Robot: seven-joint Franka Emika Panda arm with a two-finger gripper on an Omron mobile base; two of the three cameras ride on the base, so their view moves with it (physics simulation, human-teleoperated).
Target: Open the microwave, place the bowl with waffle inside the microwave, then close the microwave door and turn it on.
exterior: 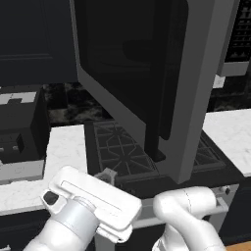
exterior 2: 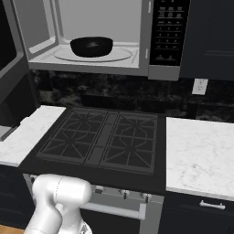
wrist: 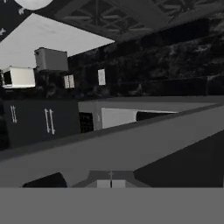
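Note:
The microwave (exterior 2: 91, 64) hangs above the stove with its cavity open. A dark bowl (exterior 2: 91, 46) sits on the turntable inside; its contents are too dark to make out. The microwave door (exterior: 196, 88) stands swung wide out over the stove, with its black bar handle (exterior: 153, 122) facing me. My gripper (exterior: 107, 175) is low under the door's bottom edge, at the stove's front. In the hand view its fingertips (wrist: 105, 183) press together, shut on nothing, and a broad grey surface (wrist: 131, 144) lies close ahead. The dark button panel (exterior 2: 169, 32) is on the microwave's right.
A black stove (exterior 2: 105, 141) with grates lies below the microwave, white marble counters (exterior 2: 201, 151) on both sides. A black boxy appliance (exterior: 19, 132) stands on the left counter. The open door overhangs the stove close above my hand.

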